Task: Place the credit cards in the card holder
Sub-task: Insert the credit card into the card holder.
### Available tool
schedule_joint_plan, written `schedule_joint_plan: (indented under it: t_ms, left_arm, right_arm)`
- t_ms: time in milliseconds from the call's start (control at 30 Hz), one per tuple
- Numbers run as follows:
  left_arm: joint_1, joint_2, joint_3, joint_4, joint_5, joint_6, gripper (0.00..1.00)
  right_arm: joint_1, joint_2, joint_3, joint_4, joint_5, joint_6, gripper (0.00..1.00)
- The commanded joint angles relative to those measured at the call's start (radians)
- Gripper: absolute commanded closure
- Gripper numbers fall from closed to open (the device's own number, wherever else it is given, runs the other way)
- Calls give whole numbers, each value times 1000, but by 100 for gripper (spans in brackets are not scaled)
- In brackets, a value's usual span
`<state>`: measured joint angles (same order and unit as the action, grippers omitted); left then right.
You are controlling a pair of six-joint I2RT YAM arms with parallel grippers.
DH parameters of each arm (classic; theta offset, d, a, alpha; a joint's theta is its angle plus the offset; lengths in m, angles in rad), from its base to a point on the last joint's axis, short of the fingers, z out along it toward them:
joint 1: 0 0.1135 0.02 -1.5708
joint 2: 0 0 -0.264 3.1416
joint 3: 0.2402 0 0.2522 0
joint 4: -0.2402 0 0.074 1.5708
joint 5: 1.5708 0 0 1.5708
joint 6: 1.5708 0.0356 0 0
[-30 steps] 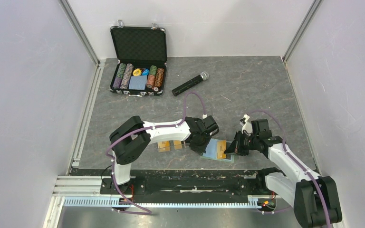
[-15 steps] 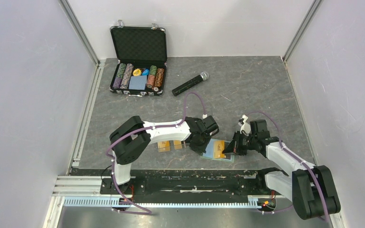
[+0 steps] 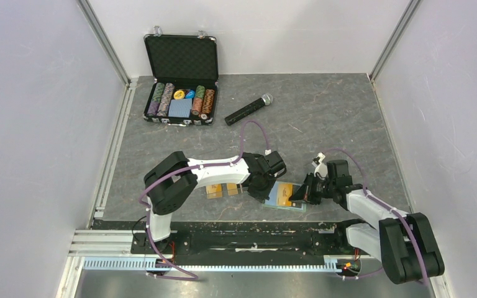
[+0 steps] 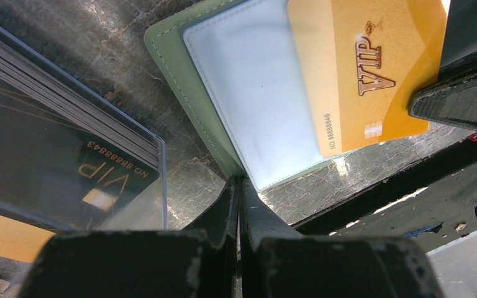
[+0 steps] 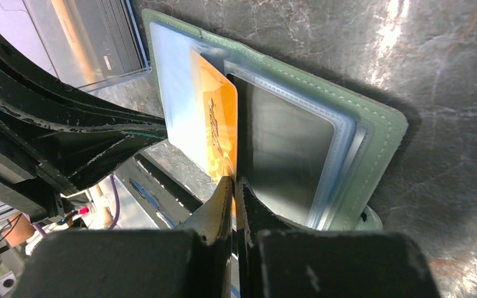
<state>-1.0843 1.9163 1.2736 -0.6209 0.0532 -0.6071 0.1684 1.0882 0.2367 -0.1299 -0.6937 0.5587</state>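
One orange credit card (image 5: pixel 216 127) pinched by right gripper (image 5: pixel 233 183), on open card holder (image 5: pixel 382 139); left gripper (image 4: pixel 239 184) closed at holder's edge.

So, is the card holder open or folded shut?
Open. The holder lies spread flat, light blue inside and clear sleeves facing up, an orange card partly over it.

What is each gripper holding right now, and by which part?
The right gripper pinches the orange card by its near edge. The left gripper seems to pinch the open card holder at its green rim.
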Motion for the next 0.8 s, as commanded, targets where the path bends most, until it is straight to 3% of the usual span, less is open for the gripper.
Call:
schedule_joint_plan:
  t_ms: [0,500,700,767]
  left_arm:
    - [-8,34,19,-15,-17,44,98]
    - [-11,39,40,-22,-15,47,98]
    - [-11,31,43,-23,-25,44,98]
    - [-11,27,43,-25,-33,43,98]
  right_arm:
    - [14,41,-10,81,10,27,100]
    - [189,148,55,250,46,168,98]
    - [229,161,74,241,62,170,91]
    - [230,147,84,203,78,152,83]
